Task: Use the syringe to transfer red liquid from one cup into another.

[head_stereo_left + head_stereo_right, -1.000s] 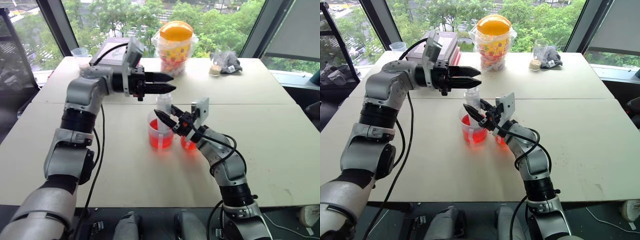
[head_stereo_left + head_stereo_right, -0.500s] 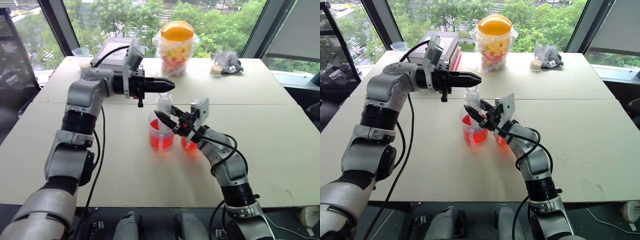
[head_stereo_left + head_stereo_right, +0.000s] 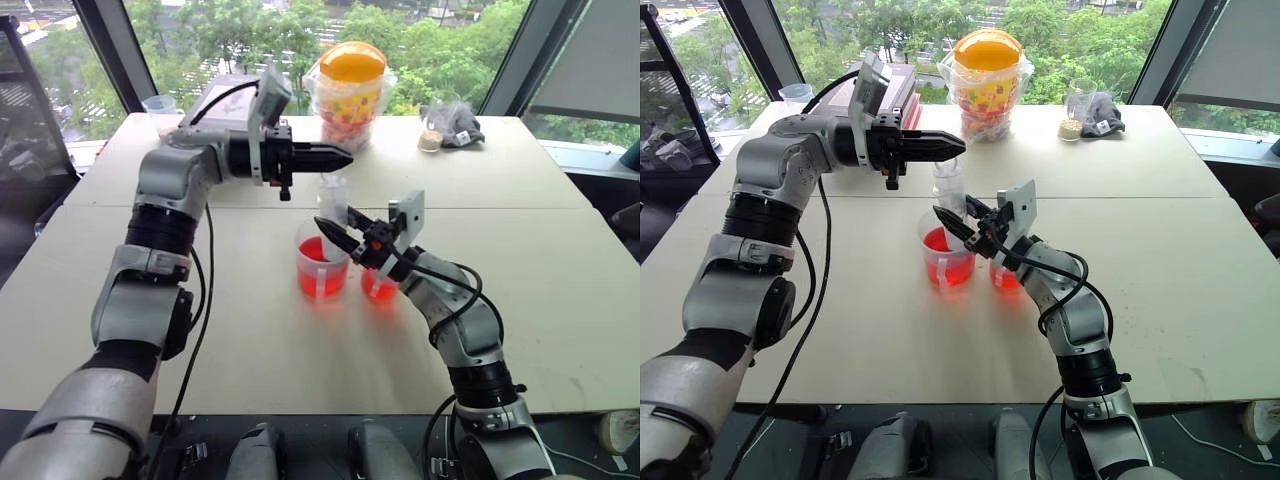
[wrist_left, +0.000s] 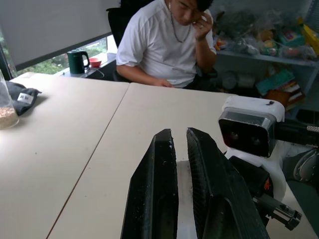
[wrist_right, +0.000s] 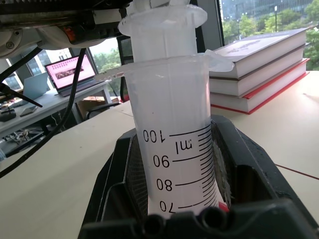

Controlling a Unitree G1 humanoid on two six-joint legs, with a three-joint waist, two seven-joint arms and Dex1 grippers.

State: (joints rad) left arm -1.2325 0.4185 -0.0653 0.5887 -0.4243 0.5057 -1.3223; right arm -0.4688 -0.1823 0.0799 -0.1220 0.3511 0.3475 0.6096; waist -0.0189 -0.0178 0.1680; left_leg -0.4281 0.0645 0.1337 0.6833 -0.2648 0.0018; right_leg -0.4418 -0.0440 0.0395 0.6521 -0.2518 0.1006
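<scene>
The syringe (image 3: 333, 196) stands upright with its tip down in the taller cup (image 3: 322, 268), which holds red liquid (image 3: 322, 282). My right gripper (image 3: 335, 232) is shut on the syringe's graduated barrel (image 5: 179, 164), just above the cup's rim. My left gripper (image 3: 345, 157) reaches in level from the left and is shut at the top of the white plunger (image 5: 164, 17). White plastic shows between its fingers (image 4: 157, 199). The plunger head sits a little above the barrel's flange. The shorter cup (image 3: 378, 288), also holding red liquid, stands right beside the taller one, partly hidden by my right wrist.
At the table's far side are a candy jar with an orange lid (image 3: 350, 90), a stack of books (image 3: 222, 98), a small clear cup (image 3: 160, 104), a glass of grains (image 3: 432, 138) and a dark cloth (image 3: 462, 126). A person (image 4: 167, 45) sits past the table's right end.
My left gripper's fingers stood open beside the plunger top a second ago and are now shut on it. The right gripper and the syringe barrel have shifted slightly to the right.
</scene>
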